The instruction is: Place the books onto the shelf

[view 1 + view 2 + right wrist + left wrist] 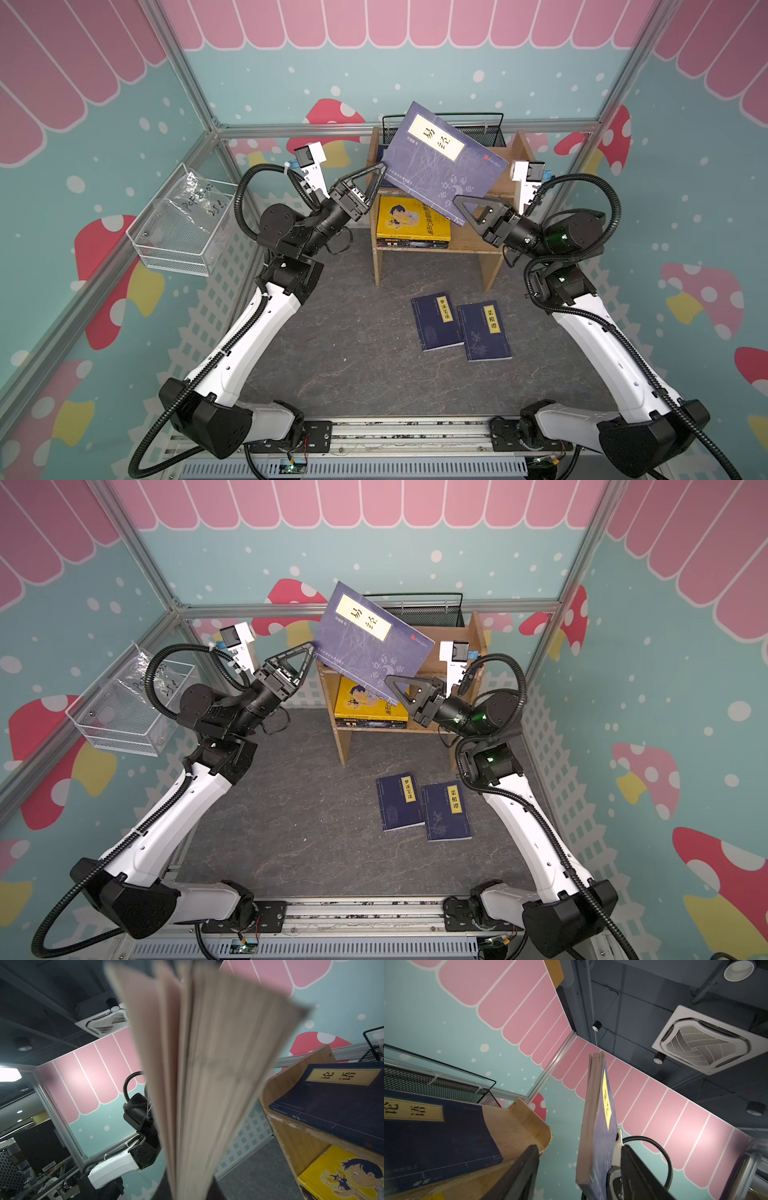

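Both top views: the raised navy book (440,162) hung tilted above the shelf (493,266), yellow label up, hiding most of the upper tier. The right gripper (460,203) pinched its near right corner, jaws clamped on it. The left gripper (376,176) sat at the book's left edge, jaws spread. At the left end of the lower tier, the yellow book (409,218) lay on a short stack of dark books (411,243). On the dark tabletop (353,365), nearer than the shelf, the left floor book (437,322) and right floor book (484,330) lay flat just beside each other, both navy, labels up. A black mesh basket (482,133) stood behind the shelf and a white wire basket (183,232) hung on the left wall. Left wrist view: the raised book stood edge-on between the left gripper's fingers (521,1172), close to one and well clear of the other; contact with the closer one could not be told. The shelved navy book (436,1136) lay flat on the top tier. Right wrist view: blurred pages of the raised book fanned out from the right gripper, and the shelved navy book sat one tier above the yellow one.
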Tool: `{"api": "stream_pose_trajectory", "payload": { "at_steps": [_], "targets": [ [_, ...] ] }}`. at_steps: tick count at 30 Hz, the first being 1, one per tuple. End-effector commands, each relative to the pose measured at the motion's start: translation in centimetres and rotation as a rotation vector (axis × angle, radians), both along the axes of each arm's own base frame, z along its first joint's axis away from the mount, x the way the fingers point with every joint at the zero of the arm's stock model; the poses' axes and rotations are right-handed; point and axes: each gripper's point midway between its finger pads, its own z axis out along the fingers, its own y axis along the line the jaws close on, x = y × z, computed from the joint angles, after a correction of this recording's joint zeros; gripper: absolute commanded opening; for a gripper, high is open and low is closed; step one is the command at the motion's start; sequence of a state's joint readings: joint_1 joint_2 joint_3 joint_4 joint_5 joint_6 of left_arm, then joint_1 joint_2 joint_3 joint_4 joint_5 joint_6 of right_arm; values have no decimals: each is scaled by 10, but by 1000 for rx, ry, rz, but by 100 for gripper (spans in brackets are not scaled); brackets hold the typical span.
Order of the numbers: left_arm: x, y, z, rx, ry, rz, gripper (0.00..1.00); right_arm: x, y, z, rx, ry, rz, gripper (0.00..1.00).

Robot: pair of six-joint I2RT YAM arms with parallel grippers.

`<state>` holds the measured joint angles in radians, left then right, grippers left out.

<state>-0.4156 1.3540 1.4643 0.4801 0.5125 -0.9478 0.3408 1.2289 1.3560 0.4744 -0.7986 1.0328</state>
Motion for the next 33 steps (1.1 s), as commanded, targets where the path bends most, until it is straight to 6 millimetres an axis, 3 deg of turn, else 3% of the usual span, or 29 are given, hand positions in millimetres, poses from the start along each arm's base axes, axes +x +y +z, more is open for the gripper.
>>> {"api": "stream_pose_trajectory", "payload": {
  "at_steps": [1,4,6,10,14,17,19,23,25,33],
  "targets": [
    [-16,-9,5,20,-34,-101,65,-14,-3,12,-8,-45,29,12],
    [-18,-9,6,21,-36,-108,60,-12,-2,11,-10,-36,37,12],
    [-20,-9,8,15,-44,-116,50,-9,-1,12,-9,-31,40,12],
    [-17,-11,8,11,-38,-127,21,-3,1,11,-9,-22,46,12],
    [-5,-13,2,22,-3,-104,7,6,3,11,-4,-21,40,12],
    [1,-11,5,4,4,-80,0,17,2,10,3,-20,2,23],
    [9,-7,8,-17,20,-39,0,27,-1,9,9,-13,-49,27],
    [30,3,11,-67,75,55,0,49,-11,7,9,-10,-189,52],
    [43,5,13,-75,111,95,0,61,-21,3,2,3,-289,60],
    [96,3,11,-117,235,179,0,92,-66,-14,-58,25,-660,67]
  ]
}}
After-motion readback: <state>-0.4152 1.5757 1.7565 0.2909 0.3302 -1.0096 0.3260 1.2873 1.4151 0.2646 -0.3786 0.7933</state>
